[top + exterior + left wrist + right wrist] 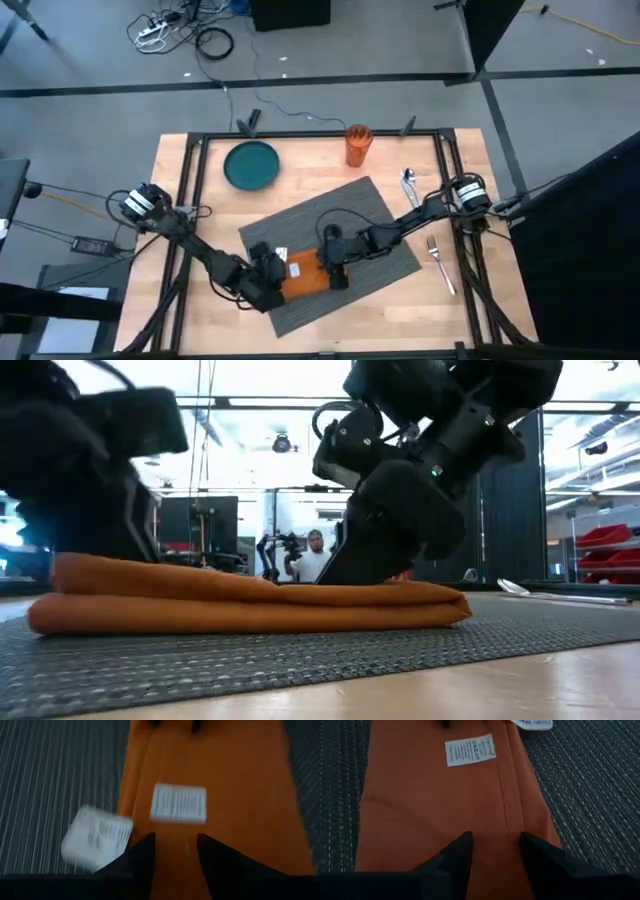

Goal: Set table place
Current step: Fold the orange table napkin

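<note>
Robotics lab: grey floor, loose cables [170,30], red storage bins [605,545], black-framed table [200,215].

Light wood table [215,215] w/ black frame, dark grey ribbed placemat [385,225] lying flat, angled, near centre-front

Blurred in the left wrist view: both white labels [178,803] on the orange napkin [240,795], print unreadable; napkin cut off by the edge
</note>
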Controlling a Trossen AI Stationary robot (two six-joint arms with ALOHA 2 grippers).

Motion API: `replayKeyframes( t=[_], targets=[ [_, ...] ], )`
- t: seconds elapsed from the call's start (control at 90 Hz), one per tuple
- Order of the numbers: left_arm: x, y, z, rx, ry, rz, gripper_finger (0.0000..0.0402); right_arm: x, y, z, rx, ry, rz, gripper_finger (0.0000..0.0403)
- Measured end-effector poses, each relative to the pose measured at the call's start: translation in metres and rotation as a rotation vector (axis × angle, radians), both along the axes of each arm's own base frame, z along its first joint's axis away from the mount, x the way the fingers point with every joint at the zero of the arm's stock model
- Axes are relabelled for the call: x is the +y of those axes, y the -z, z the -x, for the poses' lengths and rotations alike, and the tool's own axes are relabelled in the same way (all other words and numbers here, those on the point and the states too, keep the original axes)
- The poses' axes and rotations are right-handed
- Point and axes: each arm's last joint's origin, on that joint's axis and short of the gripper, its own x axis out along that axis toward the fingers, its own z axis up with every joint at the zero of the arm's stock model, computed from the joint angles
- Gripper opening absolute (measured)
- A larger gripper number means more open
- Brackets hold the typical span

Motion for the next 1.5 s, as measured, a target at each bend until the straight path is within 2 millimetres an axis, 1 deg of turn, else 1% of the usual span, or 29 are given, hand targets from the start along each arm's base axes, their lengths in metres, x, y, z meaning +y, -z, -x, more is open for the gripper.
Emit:
replayKeyframes(
  t=[0.133, 0.267, 0.322, 0.378, 0.467, 0.511, 0.567, 0.633, 0.678, 0.767, 0.844, 0.889, 0.944, 1.044, 1.222, 1.289, 1.356, 1.433, 1.5],
  targets=[
    [0.000, 0.006, 0.009, 0.001, -0.049, 0.009, 0.0131, 0.002, -0.001, 0.003, 0.018, 0.000, 0.007, 0.0141],
    [-0.001, 0.003, 0.007, 0.002, -0.048, 0.013, 0.0131, 0.002, -0.003, 0.003, 0.008, 0.001, 0.006, 0.0141],
    [-0.003, -0.004, 0.004, 0.010, -0.020, 0.016, 0.0131, 0.002, -0.009, 0.003, -0.003, -0.001, -0.004, 0.0142],
    [-0.007, -0.017, -0.001, -0.012, 0.010, 0.031, 0.0131, 0.002, -0.019, 0.006, -0.009, -0.004, -0.014, 0.0141],
    [-0.013, -0.042, -0.010, -0.090, 0.044, 0.055, 0.0131, 0.002, -0.041, 0.008, -0.073, -0.001, -0.052, 0.0140],
    [-0.016, -0.049, -0.014, -0.121, 0.062, 0.052, 0.0131, 0.005, -0.050, 0.008, -0.107, -0.001, -0.095, 0.0140],
    [-0.020, -0.054, -0.018, -0.162, 0.094, 0.058, 0.0131, 0.009, -0.054, 0.008, -0.125, -0.018, -0.144, 0.0140],
    [-0.024, -0.056, -0.023, -0.211, 0.132, 0.066, 0.0131, 0.020, -0.050, 0.009, -0.132, -0.055, -0.170, 0.0141],
    [-0.026, -0.054, -0.025, -0.228, 0.148, 0.067, 0.0131, 0.029, -0.046, 0.008, -0.149, -0.079, -0.172, 0.0141],
    [-0.025, -0.039, -0.024, -0.189, 0.163, 0.033, 0.0131, 0.042, -0.028, 0.007, -0.139, -0.097, -0.141, 0.0141],
    [-0.024, -0.025, -0.023, -0.136, 0.148, 0.011, 0.0131, 0.045, -0.006, 0.009, -0.083, -0.055, -0.076, 0.0138],
    [-0.024, -0.019, -0.022, -0.108, 0.138, 0.013, 0.0131, 0.045, 0.002, 0.010, -0.057, -0.013, -0.049, 0.0137],
    [-0.025, -0.012, -0.020, -0.068, 0.136, 0.032, 0.0131, 0.044, 0.004, 0.011, -0.041, 0.015, -0.035, 0.0136],
    [-0.028, -0.002, -0.017, -0.003, 0.143, 0.060, 0.0131, 0.046, 0.005, 0.013, -0.023, 0.009, -0.030, 0.0135],
    [-0.031, 0.001, -0.010, 0.035, 0.115, 0.057, 0.0131, 0.048, 0.003, 0.015, -0.016, 0.002, -0.028, 0.0135],
    [-0.031, -0.004, -0.010, 0.030, 0.109, 0.066, 0.0131, 0.048, 0.003, 0.014, -0.022, 0.002, -0.030, 0.0135],
    [-0.033, -0.015, -0.012, 0.014, 0.123, 0.077, 0.0131, 0.047, -0.004, 0.015, -0.036, -0.003, -0.041, 0.0136],
    [-0.038, -0.035, -0.018, -0.042, 0.143, 0.095, 0.0131, 0.045, -0.019, 0.019, -0.048, -0.006, -0.051, 0.0137],
    [-0.041, -0.050, -0.023, -0.080, 0.153, 0.093, 0.0131, 0.044, -0.040, 0.023, -0.077, -0.011, -0.068, 0.0137]
  ],
)
